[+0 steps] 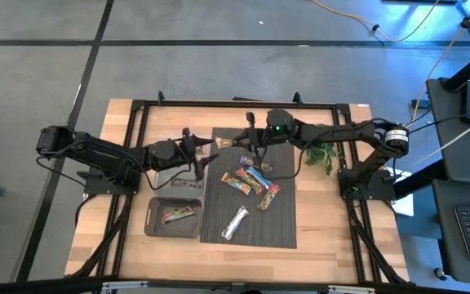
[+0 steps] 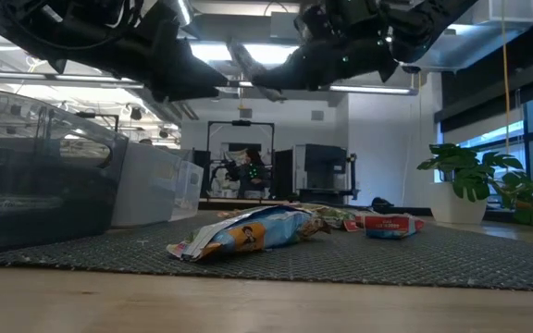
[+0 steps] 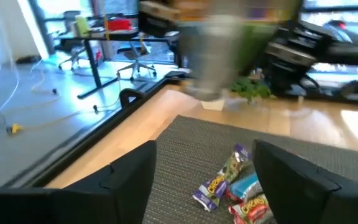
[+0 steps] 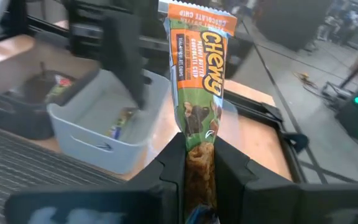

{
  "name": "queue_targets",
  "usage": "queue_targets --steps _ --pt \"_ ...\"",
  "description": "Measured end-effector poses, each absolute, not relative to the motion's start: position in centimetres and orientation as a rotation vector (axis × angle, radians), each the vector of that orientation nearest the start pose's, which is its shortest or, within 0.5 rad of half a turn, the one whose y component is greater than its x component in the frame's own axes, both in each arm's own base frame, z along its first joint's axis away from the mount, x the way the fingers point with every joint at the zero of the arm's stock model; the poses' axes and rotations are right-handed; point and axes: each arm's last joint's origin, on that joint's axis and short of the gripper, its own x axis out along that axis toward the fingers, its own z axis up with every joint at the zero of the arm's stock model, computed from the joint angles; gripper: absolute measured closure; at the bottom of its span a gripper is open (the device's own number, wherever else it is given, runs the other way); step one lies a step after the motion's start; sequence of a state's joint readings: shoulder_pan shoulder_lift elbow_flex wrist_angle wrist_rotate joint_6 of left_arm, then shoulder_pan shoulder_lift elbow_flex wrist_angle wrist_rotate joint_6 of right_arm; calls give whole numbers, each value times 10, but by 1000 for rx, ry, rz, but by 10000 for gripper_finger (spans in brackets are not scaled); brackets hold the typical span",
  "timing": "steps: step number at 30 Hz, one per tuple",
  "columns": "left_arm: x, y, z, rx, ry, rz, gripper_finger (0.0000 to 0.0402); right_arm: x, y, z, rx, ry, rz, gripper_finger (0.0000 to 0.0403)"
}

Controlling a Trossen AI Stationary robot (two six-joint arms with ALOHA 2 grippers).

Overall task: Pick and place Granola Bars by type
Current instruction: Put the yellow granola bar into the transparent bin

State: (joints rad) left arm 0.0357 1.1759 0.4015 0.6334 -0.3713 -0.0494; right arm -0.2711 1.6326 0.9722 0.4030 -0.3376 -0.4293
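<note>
Bars point(image 1: 250, 181) litter a dark mat point(image 1: 251, 224) on wood; left hand point(image 3: 204, 165) apart, right hand point(image 4: 199, 163) clamped on a bar point(image 4: 200, 81).

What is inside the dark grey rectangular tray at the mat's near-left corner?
The dark grey tray holds one red-orange wrapped granola bar. The rest of its floor looks bare; nothing covers it from above.

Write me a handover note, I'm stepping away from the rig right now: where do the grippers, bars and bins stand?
Right gripper: shut on a Chewy bar, held upright above the mat's far edge.
Left gripper: open, empty, over the mat's left edge by the light bin.
Bars: one in the light bin, one in the dark tray; a cluster in the middle of the mat and a silver bar nearer the front.
Done: two bars binned.
Left: place the held bar, then sort those on the mat.
</note>
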Motion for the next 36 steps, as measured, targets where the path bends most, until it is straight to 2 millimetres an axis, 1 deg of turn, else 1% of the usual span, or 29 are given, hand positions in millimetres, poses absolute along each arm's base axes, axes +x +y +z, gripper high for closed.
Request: queue_targets --steps 3,8,10,20,27,30,36 --pt "229 19 205 -54 123 428 136 350 -81 240 -356 218 132 343" --pt "230 17 208 -59 97 353 138 350 -79 242 -369 203 134 343" --pt "230 17 208 -76 96 351 138 350 -80 243 -372 195 133 343" --pt "230 17 216 -34 26 338 141 351 -80 245 -363 171 126 343" --pt "231 16 221 -6 -25 323 140 355 -74 247 -351 130 133 343" --pt "235 16 223 17 -34 299 142 357 -72 245 -354 119 137 343" --pt "250 16 225 60 -17 296 146 359 -72 241 -344 125 137 343"
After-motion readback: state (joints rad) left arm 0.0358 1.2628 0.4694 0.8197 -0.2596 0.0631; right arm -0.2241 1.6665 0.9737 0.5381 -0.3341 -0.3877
